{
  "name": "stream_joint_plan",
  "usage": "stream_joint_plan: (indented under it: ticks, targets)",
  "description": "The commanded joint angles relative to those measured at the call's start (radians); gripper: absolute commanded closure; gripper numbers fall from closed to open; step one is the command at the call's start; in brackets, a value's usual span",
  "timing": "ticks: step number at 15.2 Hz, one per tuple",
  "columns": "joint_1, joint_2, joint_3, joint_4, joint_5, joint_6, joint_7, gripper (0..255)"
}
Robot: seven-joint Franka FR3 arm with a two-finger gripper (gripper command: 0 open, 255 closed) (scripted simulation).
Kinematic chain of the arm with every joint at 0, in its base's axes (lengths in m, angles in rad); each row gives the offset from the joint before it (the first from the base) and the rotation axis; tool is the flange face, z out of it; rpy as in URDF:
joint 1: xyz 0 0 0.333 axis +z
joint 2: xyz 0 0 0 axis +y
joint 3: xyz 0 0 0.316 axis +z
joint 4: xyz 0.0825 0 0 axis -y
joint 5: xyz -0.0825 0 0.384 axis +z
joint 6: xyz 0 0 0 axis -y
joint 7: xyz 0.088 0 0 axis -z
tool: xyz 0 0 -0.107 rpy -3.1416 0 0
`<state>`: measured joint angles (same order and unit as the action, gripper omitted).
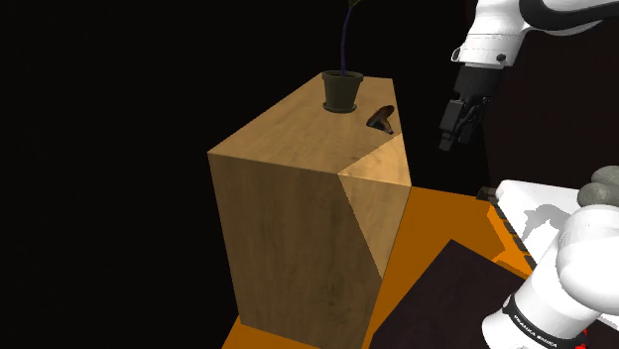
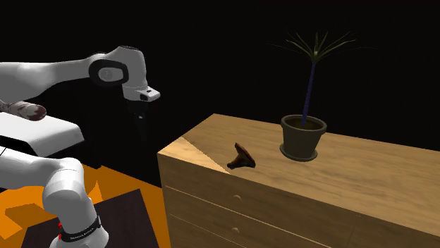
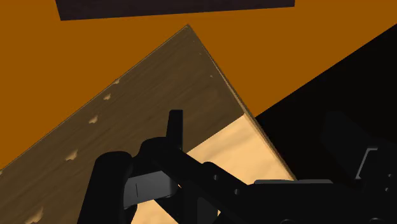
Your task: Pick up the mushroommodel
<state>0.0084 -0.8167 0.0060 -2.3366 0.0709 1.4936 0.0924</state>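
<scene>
The mushroom model (image 1: 382, 120) is a small dark brown piece lying tilted on top of a wooden cabinet (image 1: 298, 208), near the corner closest to the arm. The second exterior view shows the mushroom model (image 2: 242, 158) close to the cabinet's (image 2: 296, 197) front edge. My black gripper (image 1: 454, 127) hangs in the air off the cabinet's side, to the shoulder view's right of the mushroom and apart from it. In the wrist view the gripper (image 3: 254, 137) is open with nothing between its fingers, looking down on the cabinet's corner (image 3: 191, 38).
A dark pot with a tall thin plant (image 1: 342, 91) stands on the cabinet just behind the mushroom, plant (image 2: 303, 137). Below are an orange floor (image 1: 446, 213) and a dark mat (image 1: 446, 297). The white stand (image 1: 541, 213) is at lower right. A black area surrounds the scene.
</scene>
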Motion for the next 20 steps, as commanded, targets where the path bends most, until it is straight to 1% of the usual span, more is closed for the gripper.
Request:
stream_joint_plan:
  ticks: [1,6,10,15,20]
  targets:
    - [0.000,0.000,0.000,0.000,0.000,0.000,0.000,0]
    - [-0.028,0.102,-0.035,-0.003,-0.066,0.152,-0.050,0]
    - [-0.051,0.197,-0.062,0.016,-0.112,0.270,-0.083,0]
    - [-0.076,0.327,-0.096,0.067,-0.158,0.405,-0.118,0]
    - [-0.098,0.467,-0.130,0.146,-0.192,0.522,-0.149,0]
